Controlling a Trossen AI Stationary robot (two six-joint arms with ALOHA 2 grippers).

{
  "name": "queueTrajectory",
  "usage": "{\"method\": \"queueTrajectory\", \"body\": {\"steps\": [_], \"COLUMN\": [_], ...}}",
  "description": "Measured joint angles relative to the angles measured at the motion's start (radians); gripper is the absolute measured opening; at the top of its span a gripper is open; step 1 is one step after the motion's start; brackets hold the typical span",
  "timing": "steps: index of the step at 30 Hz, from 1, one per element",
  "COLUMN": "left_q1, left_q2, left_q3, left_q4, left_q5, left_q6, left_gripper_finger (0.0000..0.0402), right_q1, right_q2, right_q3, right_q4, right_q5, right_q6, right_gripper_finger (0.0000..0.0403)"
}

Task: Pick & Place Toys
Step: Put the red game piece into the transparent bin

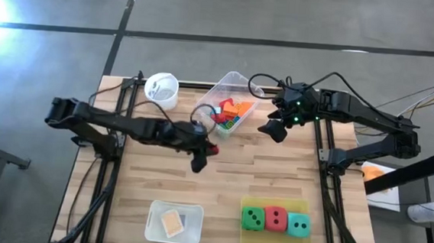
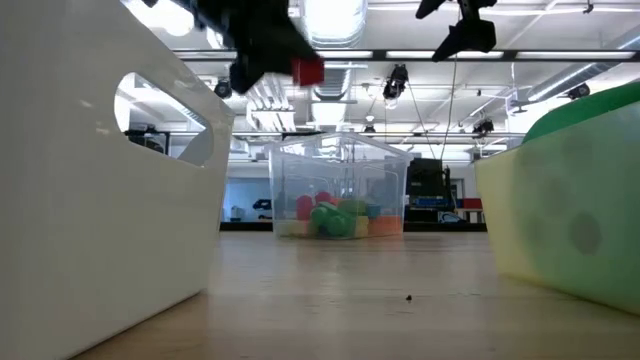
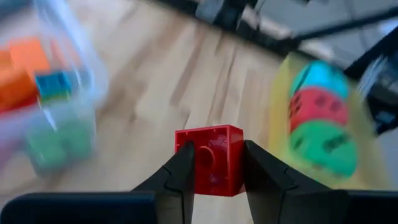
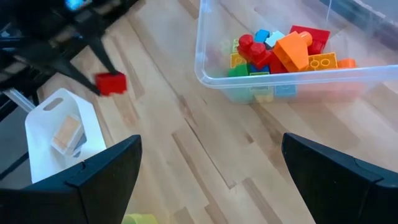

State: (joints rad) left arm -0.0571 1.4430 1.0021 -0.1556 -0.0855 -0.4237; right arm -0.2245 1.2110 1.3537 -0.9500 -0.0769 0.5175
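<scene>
My left gripper (image 1: 209, 151) is shut on a small red block (image 3: 208, 159), high above the table's middle; the block also shows in the low view (image 2: 307, 70) and the right wrist view (image 4: 111, 83). My right gripper (image 1: 272, 130) hangs open and empty beside the right side of the clear tub (image 1: 221, 87), which holds several coloured blocks (image 4: 280, 51). Green, red and teal dice (image 1: 275, 220) sit in a row in a yellow tray (image 1: 276, 204) at the near right. A tan flat tile (image 1: 171, 223) lies in a white tray (image 1: 157, 209) at the near middle. My left gripper pinches the red block by two opposite sides (image 3: 185, 163) between its two fingers. The fingers slant down over the table. The block is lifted clear of the table, held only between the fingers.
A white cup (image 1: 162, 89) stands at the far edge, left of the tub. Bare wood lies between the tub and the two near trays. In the low view the white tray's wall (image 2: 90, 190) and the green die (image 2: 580, 190) fill the sides.
</scene>
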Motion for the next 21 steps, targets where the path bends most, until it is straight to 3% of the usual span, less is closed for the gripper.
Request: {"method": "queueTrajectory", "body": {"steps": [8, 15, 21], "left_q1": [0.132, 0.295, 0.367], "left_q2": [-0.004, 0.088, 0.196], "left_q3": [0.143, 0.218, 0.33], "left_q4": [-0.063, -0.142, -0.238], "left_q5": [-0.01, 0.079, 0.155], "left_q6": [0.004, 0.05, 0.079], "left_gripper_finger": [0.0099, 0.0099, 0.0099], "right_q1": [0.0, 0.0, 0.0], "right_q2": [0.0, 0.0, 0.0], "right_q3": [0.0, 0.0, 0.0], "right_q4": [0.022, 0.022, 0.021], "right_q5": [0.001, 0.001, 0.001], "right_q6": [0.002, 0.007, 0.012], "right_gripper_finger": [0.038, 0.038, 0.038]}}
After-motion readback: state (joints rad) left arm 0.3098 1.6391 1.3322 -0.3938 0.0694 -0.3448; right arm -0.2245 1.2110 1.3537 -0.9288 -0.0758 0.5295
